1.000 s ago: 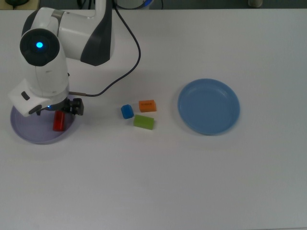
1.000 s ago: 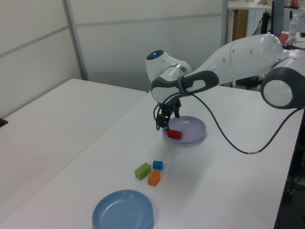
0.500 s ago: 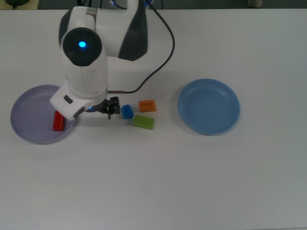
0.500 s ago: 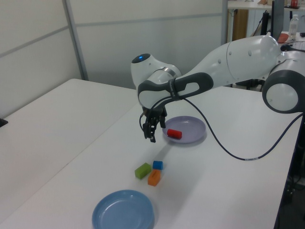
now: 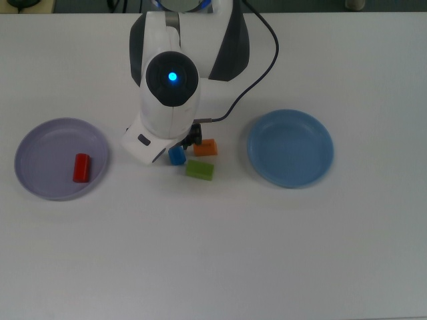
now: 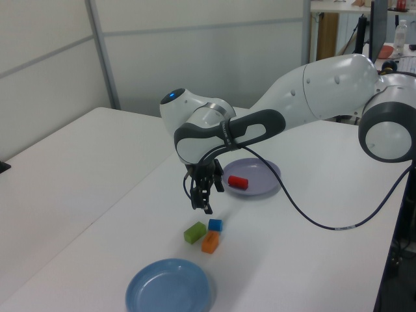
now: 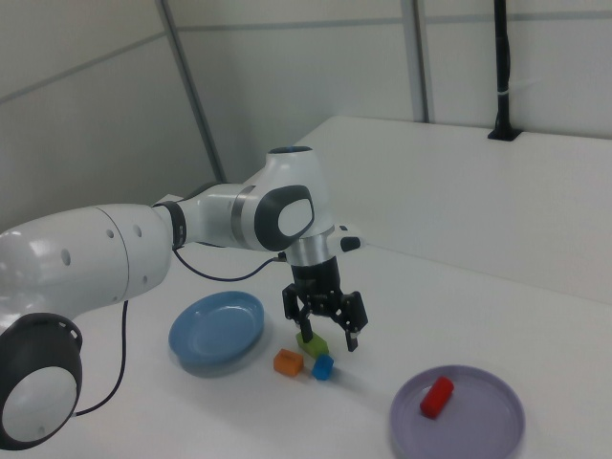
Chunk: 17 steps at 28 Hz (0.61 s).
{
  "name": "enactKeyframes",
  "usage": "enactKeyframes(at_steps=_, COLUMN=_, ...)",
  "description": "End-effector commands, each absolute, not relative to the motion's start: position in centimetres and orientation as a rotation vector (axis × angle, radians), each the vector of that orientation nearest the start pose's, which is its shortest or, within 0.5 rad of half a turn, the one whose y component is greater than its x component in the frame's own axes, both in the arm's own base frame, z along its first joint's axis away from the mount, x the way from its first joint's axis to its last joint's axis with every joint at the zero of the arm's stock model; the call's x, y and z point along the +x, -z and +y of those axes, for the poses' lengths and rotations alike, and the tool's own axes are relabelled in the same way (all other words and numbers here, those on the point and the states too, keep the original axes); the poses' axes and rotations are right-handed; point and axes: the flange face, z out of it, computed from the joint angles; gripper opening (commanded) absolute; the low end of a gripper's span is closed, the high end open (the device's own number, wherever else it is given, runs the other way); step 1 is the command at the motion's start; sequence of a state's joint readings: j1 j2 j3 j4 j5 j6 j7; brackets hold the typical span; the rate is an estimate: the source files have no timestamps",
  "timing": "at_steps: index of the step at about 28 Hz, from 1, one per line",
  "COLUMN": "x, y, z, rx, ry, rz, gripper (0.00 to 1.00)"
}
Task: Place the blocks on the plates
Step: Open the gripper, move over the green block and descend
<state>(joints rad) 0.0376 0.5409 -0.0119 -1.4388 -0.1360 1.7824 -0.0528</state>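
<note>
Already the red cylinder [image 5: 81, 167] lies on the lavender plate [image 5: 40, 183], so one block is placed and three wait on the counter [image 5: 213, 253]: the blue cube [image 5: 177, 156], the orange block [image 5: 206, 147] and the green block [image 5: 199, 169], clustered close together between the two plates. The blue plate [image 5: 291, 148] holds nothing. The gripper [image 7: 323, 327] hangs above the cluster with its jaws spread wide and nothing between them, roughly over the blue cube in the top view. The step in hand looks like the approach for a second pick. Next the arm would need to line up over one block and descend with the jaws straddling it alone; the blocks sit so near each other that a finger could nudge a neighbour
</note>
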Motion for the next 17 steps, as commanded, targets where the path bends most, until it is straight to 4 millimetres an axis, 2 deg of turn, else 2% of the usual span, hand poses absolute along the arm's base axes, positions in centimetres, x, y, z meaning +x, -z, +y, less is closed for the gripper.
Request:
enactKeyframes(at_steps=1, x=67.5, y=-36.7, z=1.9, rx=-3.248, ry=-0.372, rz=-0.225, gripper=1.00)
enactKeyframes(at_steps=4, x=67.5, y=-36.6, z=2.8, rx=-3.248, ry=-0.371, rz=-0.245, gripper=1.00)
enactKeyframes(at_steps=6, x=67.5, y=-36.1, z=4.5, rx=-3.251, ry=-0.369, rz=-0.287, gripper=1.00)
enactKeyframes(at_steps=8, x=67.6, y=-35.9, z=5.3, rx=-3.251, ry=-0.362, rz=-0.303, gripper=1.00)
enactKeyframes(at_steps=13, x=68.0, y=-36.0, z=6.1, rx=-3.237, ry=-0.294, rz=-0.281, gripper=1.00)
enactKeyframes(at_steps=17, x=68.4, y=-35.1, z=7.2, rx=-3.248, ry=-0.243, rz=-0.231, gripper=1.00)
